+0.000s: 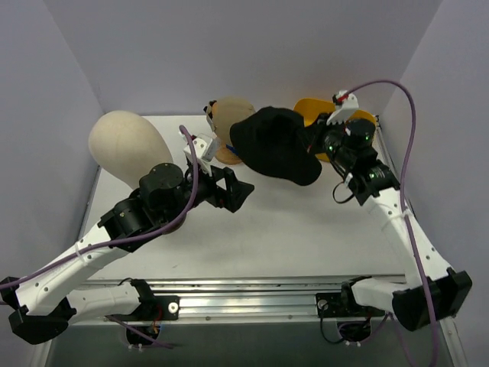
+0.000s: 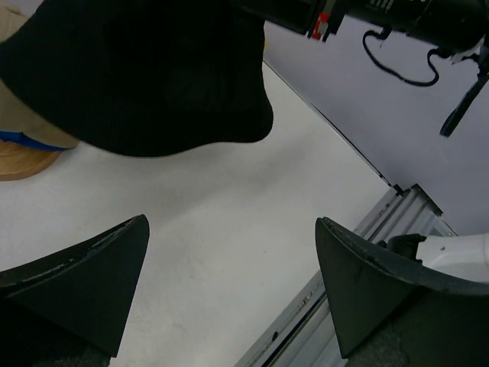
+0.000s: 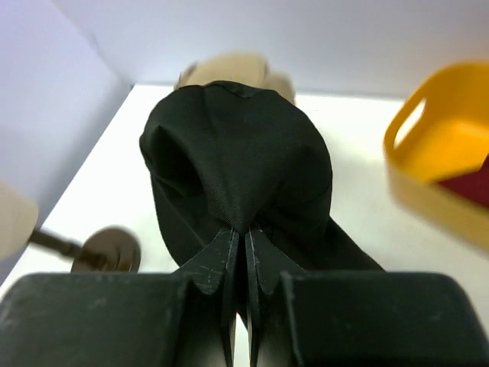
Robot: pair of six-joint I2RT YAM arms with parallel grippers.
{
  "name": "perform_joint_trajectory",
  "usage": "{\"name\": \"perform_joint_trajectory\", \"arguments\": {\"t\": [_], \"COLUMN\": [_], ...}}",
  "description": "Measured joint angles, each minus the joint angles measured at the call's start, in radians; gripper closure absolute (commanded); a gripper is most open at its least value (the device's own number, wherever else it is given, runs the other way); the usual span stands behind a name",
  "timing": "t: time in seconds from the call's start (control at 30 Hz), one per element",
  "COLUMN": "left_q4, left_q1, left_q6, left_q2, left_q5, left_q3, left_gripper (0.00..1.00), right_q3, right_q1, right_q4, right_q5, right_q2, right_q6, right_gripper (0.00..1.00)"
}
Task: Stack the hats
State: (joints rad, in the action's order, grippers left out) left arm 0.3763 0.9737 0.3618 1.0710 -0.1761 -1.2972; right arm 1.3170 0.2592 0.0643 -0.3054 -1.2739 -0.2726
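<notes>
Right fingers (image 3: 220, 264) pressed together, pinching black bucket hat (image 3: 237, 153) by its fabric, mid far edge of counter (image 1: 290, 229), partly over tan cap (image 3: 229, 67). Yellow bin (image 3: 416, 187) at far right corner w/ dark red bucket hat (image 3: 474, 180) inside. Left fingers (image 2: 84, 267) spread wide, just short of black hat's brim.

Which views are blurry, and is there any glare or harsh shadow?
Top external: sharp, even light, no glare, soft shadows. Left wrist: the black hat reads as a detailless dark mass. Right wrist: yellow bin and tan cap are blurred.
</notes>
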Motion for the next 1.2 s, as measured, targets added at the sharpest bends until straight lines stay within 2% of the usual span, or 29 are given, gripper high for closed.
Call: {"name": "perform_joint_trajectory", "arguments": {"t": [0.2,0.23,0.27,0.43,0.57,0.83,1.0,1.2], "left_q4": [0.016,0.019,0.018,0.014,-0.002,-0.092,-0.161,-0.208], "left_q1": [0.008,0.013,0.018,0.069,0.117,0.157,0.157,0.157], "left_q6": [0.039,0.047,0.055,0.1,0.125,0.143,0.182,0.235], "left_q2": [-0.082,-0.093,-0.1,-0.091,-0.02,0.065,0.072,0.052], "left_q5": [0.059,0.059,0.058,0.026,-0.017,-0.04,-0.019,0.023], "left_q3": [0.111,0.139,0.164,0.29,0.328,0.368,0.375,0.372], "left_gripper": [0.0,0.06,0.06,0.08,0.1,0.09,0.09,0.09], "right_q3": [-0.405,-0.449,-0.497,-0.705,-0.811,-0.845,-0.705,-0.538], "right_q1": [0.181,0.201,0.219,0.252,0.273,0.312,0.313,0.314], "right_q4": [0.019,0.016,0.016,0.061,0.079,0.067,-0.006,-0.008], "right_q5": [0.133,0.15,0.176,0.3,0.367,0.403,0.403,0.388], "right_q2": [0.301,0.34,0.383,0.553,0.592,0.605,0.637,0.699], "right_q6": [-0.095,-0.108,-0.129,-0.231,-0.296,-0.353,-0.361,-0.382], "right_gripper": [1.0,1.0,1.0,1.0,1.0,1.0,1.0,1.0]}}
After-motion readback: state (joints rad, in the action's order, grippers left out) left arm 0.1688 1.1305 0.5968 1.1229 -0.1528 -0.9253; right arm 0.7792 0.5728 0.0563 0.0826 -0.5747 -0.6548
